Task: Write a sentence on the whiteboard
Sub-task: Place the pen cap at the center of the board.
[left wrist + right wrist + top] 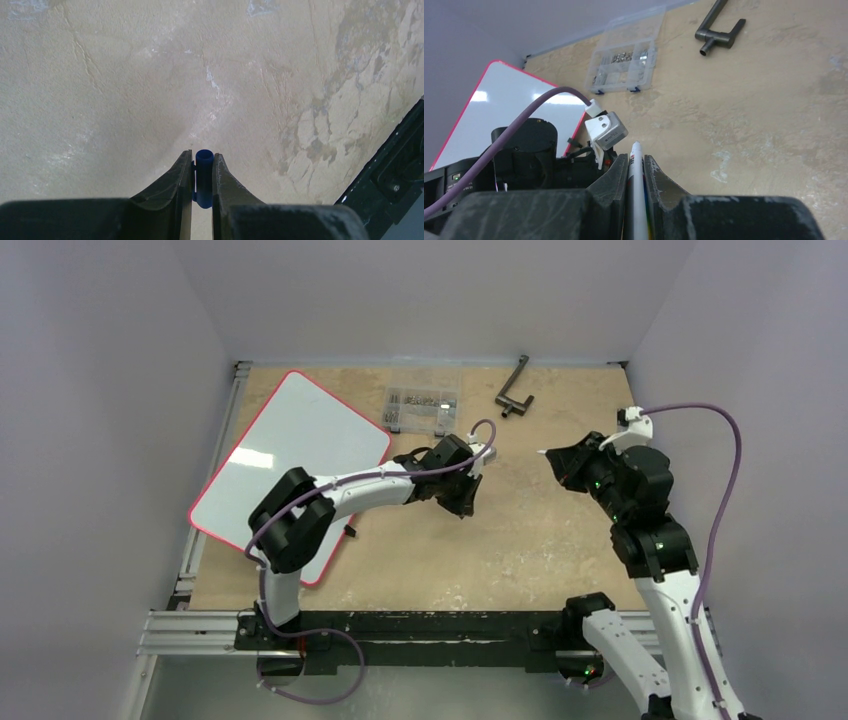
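The whiteboard lies at the back left of the table, white with a red rim; it also shows in the right wrist view. No lettering shows on it. My left gripper is above mid-table, shut on a blue marker cap that stands between its fingers. My right gripper is to its right, shut on a white marker whose end points toward the left arm. The marker end also shows in the top view.
A clear plastic parts box sits at the back middle, beside the whiteboard's right corner. A dark metal handle tool lies at the back right. A small black item lies by the whiteboard's right edge. Bare wood spans the middle.
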You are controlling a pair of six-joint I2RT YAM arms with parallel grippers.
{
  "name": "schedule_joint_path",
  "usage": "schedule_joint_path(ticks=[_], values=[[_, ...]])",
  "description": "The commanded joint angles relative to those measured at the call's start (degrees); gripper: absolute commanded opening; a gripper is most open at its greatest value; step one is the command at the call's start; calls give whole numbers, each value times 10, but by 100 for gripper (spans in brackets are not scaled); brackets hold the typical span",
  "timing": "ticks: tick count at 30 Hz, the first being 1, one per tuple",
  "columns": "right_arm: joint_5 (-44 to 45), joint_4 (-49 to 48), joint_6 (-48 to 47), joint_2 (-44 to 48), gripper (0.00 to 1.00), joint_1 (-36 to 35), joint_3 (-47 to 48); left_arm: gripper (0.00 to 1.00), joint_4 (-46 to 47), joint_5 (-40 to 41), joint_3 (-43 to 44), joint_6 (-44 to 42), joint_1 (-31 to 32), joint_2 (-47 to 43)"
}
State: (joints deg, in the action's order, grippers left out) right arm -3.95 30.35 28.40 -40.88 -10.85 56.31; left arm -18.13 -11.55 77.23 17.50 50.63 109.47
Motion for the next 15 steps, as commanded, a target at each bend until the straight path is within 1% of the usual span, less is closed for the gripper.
schedule_joint_path(ticks=[1, 2, 3, 10, 15], values=[[59, 7, -6, 12, 0, 2, 3, 0, 54, 18, 32, 57, -1, 8], [60, 8, -6, 14, 0, 1, 2, 0, 57, 19, 32, 59, -2, 9], [60, 8, -6, 15, 0, 2, 0, 3, 57, 23, 33, 60, -2, 9], [52, 5, -6, 18, 0, 1, -6, 35, 60, 29, 26, 56, -4, 2], [53, 6, -6, 24, 0, 1, -8, 49, 68, 30, 8, 53, -5, -22]])
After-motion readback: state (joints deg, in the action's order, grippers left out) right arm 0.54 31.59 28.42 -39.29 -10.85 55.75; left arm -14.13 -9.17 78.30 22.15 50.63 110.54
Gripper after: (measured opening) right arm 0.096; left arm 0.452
